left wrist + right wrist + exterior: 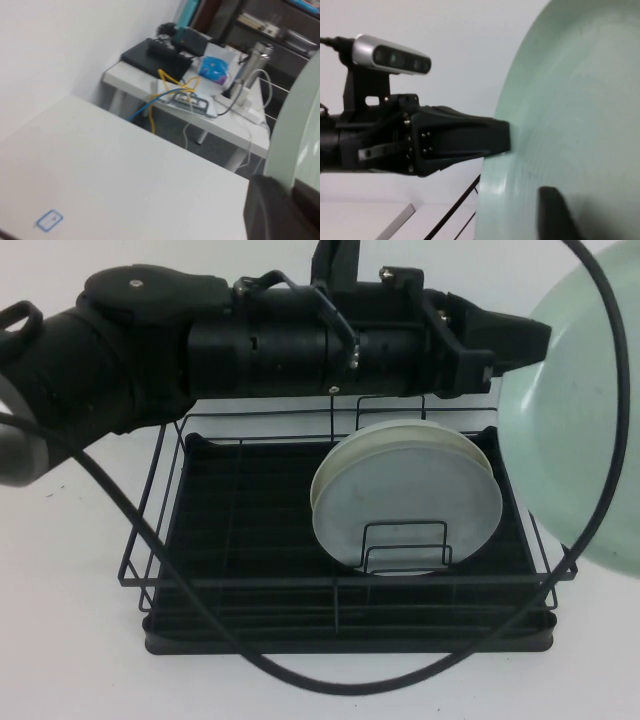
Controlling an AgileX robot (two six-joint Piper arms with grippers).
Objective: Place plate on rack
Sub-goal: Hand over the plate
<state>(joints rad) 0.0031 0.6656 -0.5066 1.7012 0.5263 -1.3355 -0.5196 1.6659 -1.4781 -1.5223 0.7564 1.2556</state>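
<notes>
The left gripper (pixel 535 340) clamps the round mint-green plate (pixel 590 410) upright at right of frame, edge-on for slotting into the black wire rack (pixel 250 570).

The left arm (pixel 200 335) is built of matte black cylindrical segments, with small bright screws, a looping black cable (pixel 130 530), a silver wrist camera (pixel 390 55) and a wedge-shaped left claw (pixel 545 335).

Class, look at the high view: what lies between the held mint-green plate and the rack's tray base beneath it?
Only the rack's side wires and a black cable. Only the left gripper holds the mint-green plate.
</notes>
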